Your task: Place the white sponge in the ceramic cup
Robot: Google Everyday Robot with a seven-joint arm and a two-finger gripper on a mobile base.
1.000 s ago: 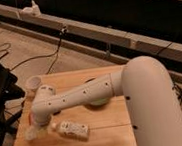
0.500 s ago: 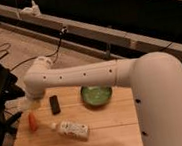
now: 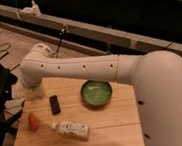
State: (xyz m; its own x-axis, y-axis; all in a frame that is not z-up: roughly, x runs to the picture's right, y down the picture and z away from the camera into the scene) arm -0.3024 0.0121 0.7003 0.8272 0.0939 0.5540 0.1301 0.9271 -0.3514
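Since the reading one second ago, we are noting that the arm (image 3: 84, 71) is standing higher and further back. It was lying low across the table (image 3: 112, 132) and covering the bowl (image 3: 96, 93), which is now showing in full. The gripper (image 3: 29, 91) has travelled from the left middle of the table to the far left corner, where it is hanging below the wrist. The loose items are lying where they lay half a second ago.

We are recording the gripper as a pale blur at that corner, and we cannot tell whether it is open or closed. We are unable to make out the sponge apart from that blur. The same is holding for the cup, which we cannot separate from the gripper at that corner.

On the table we are logging:
- a green bowl at the middle, just beside the arm's lower edge
- a small black block (image 3: 54, 104) left of the bowl
- an orange piece (image 3: 33, 121) near the left edge
- a white bottle (image 3: 71, 130) lying on its side towards the front, apart from the others
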